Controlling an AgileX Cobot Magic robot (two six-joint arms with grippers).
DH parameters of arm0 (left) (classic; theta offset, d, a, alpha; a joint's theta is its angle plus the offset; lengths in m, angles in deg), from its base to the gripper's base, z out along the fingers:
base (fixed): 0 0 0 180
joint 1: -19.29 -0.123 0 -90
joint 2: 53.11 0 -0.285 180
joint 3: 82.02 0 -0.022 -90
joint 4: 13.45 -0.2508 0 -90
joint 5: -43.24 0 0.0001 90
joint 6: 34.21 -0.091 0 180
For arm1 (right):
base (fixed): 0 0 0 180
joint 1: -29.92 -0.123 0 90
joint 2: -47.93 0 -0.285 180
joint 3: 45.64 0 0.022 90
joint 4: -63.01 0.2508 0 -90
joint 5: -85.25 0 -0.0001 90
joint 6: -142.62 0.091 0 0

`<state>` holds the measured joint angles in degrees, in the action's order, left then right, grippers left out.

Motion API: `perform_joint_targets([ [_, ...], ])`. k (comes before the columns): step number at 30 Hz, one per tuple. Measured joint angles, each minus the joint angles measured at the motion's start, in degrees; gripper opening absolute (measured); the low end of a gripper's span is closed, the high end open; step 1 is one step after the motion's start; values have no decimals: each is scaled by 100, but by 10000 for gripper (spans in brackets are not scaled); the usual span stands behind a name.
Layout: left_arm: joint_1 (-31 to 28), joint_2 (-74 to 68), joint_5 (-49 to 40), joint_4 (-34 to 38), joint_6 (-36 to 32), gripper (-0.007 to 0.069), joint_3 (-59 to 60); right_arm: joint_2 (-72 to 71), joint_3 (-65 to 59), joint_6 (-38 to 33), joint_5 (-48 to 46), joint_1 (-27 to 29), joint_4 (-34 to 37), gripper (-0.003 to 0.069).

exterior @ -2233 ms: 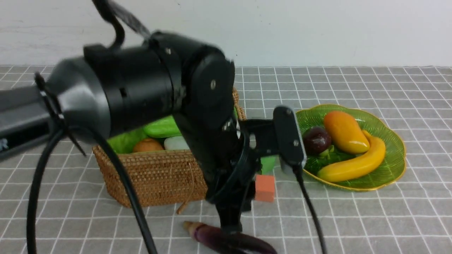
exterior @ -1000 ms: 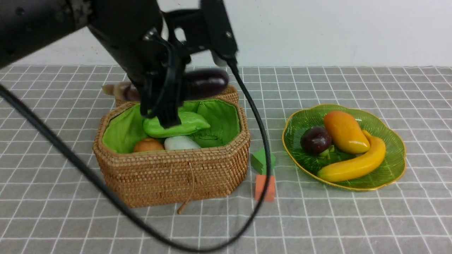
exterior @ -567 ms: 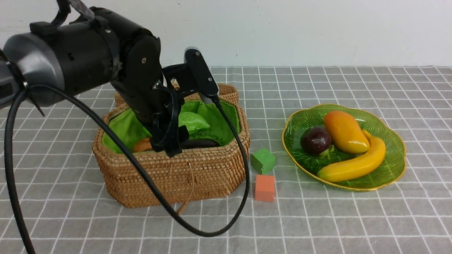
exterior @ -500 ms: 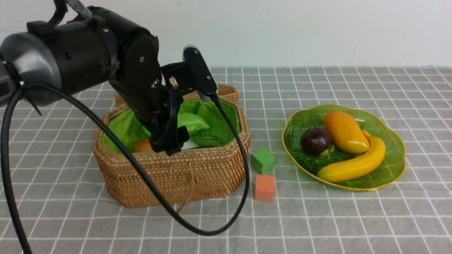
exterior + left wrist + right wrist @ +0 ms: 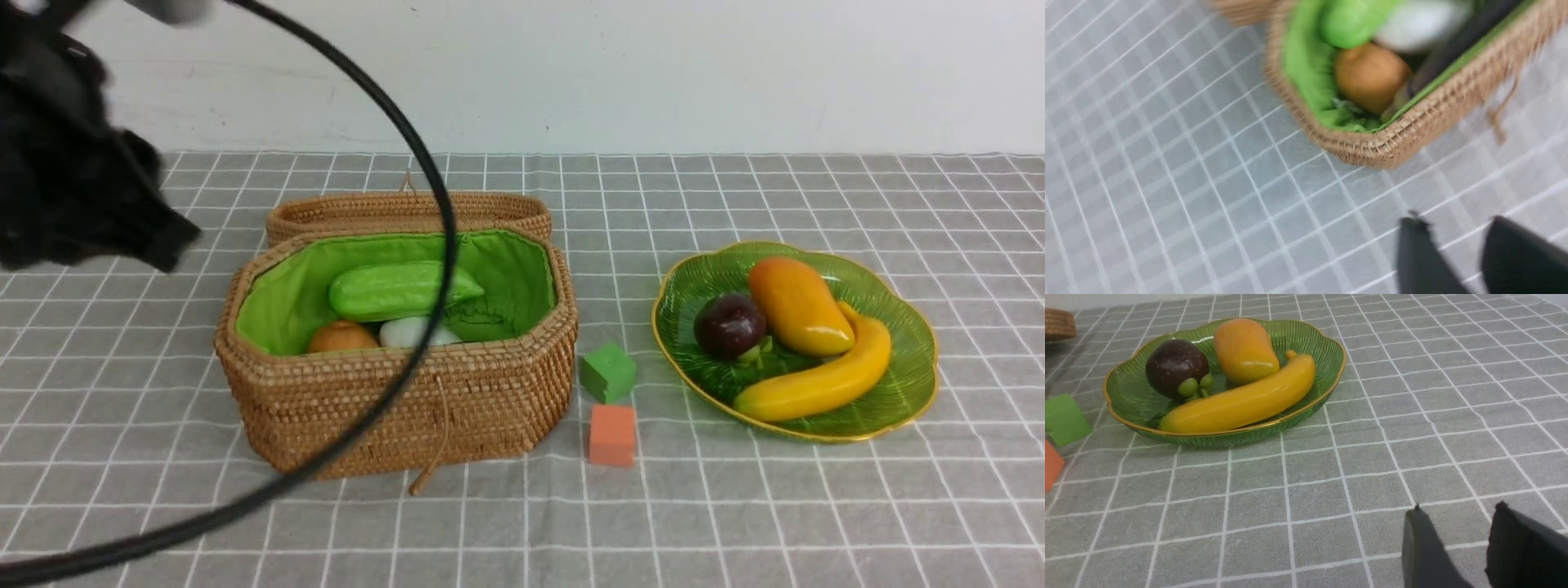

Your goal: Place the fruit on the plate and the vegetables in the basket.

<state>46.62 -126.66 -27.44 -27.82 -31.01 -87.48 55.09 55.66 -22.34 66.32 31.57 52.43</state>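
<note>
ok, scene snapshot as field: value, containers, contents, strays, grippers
basket: gourd, radish, brown-orange vegetable, eggplant
plate: mango, mangosteen, banana
lid: behind basket
cubes: green cube, orange cube, between basket and plate
left gripper: empty, slightly parted
right gripper: empty, slightly parted

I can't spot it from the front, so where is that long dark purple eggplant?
It lies inside the brown woven basket, seen in the left wrist view: the dark purple eggplant rests along the green-lined wall beside the round brown-orange vegetable.
</note>
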Motion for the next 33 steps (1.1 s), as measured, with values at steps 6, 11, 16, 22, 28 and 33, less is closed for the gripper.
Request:
perform_joint_targets([
  [6,0,1975,0,-172,2017,-13,655,0,0,0,0,0,0,242],
  [11,0,4602,396,-215,2966,-13,2432,0,0,0,0,0,0,242],
  [16,-7,6196,1160,-403,3738,-13,3986,0,0,0,0,0,0,242],
  [22,-7,6430,2091,-402,3812,-13,4779,0,0,0,0,0,0,242],
  [28,-7,6430,2445,-571,3814,-13,4791,0,0,0,0,0,0,242],
  [33,-7,6430,2435,-596,3819,-13,4791,0,0,0,0,0,0,242],
])
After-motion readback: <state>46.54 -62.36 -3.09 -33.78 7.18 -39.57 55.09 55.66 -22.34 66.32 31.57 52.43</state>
